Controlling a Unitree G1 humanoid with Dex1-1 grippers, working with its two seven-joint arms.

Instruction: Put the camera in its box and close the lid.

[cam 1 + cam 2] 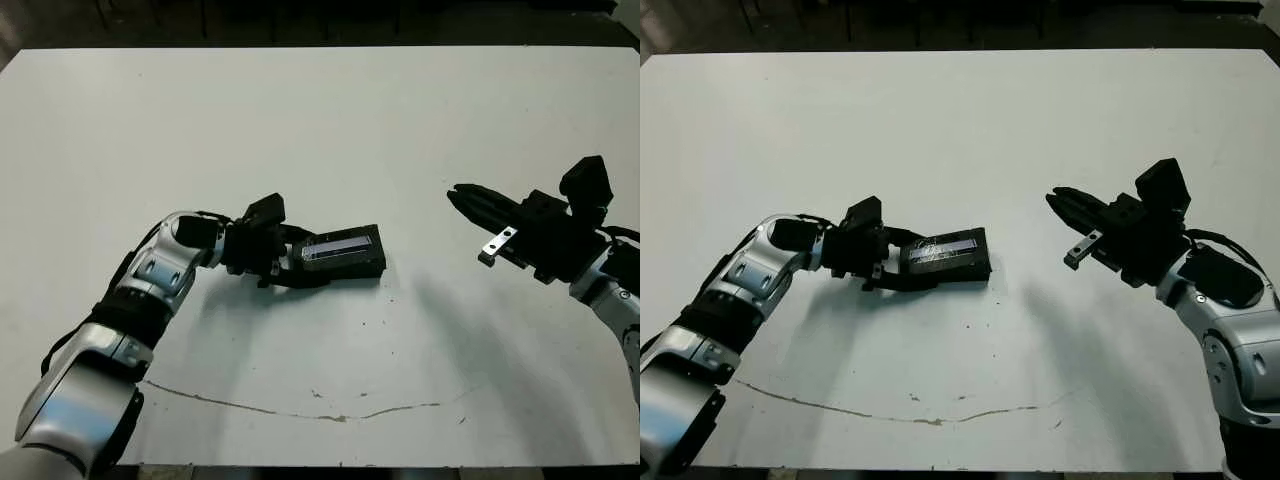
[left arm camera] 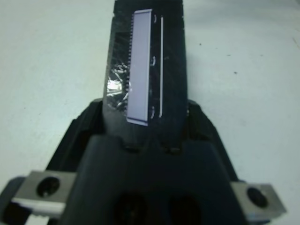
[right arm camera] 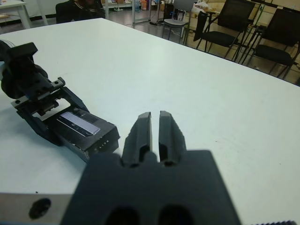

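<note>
— Lid (image 1: pixel 343 247) first: black, with that pale greyish-purple strip along its face, and it lies flat over the box (image 1: pixel 350 266) near the middle of the white table (image 1: pixel 320 120). Closed, by the look of it.

— And the left gripper (image 1: pixel 300 262)?

— Right up against the box's short end. In the left wrist view its fingers (image 2: pixel 77 136) straddle the black case, one on each long side, clamped onto it.

— Any writing on that strip?

— Fine ridges down one edge and a few small marks beside a thin pale line, but the view is too blurred to read any of it. No brand I can make out.

— Camera?

— Not on show anywhere; the lid covers the tray, so I can't tell.

— Right side, then.

— Right gripper (image 1: pixel 458 193) hangs above the table, well apart from the box, tips aimed past it. In the right wrist view its two fingers (image 3: pixel 140 133) are drawn together with only a thin slit between, holding nothing. Chairs (image 3: pixel 234 28) stand beyond the table's far edge.
</note>
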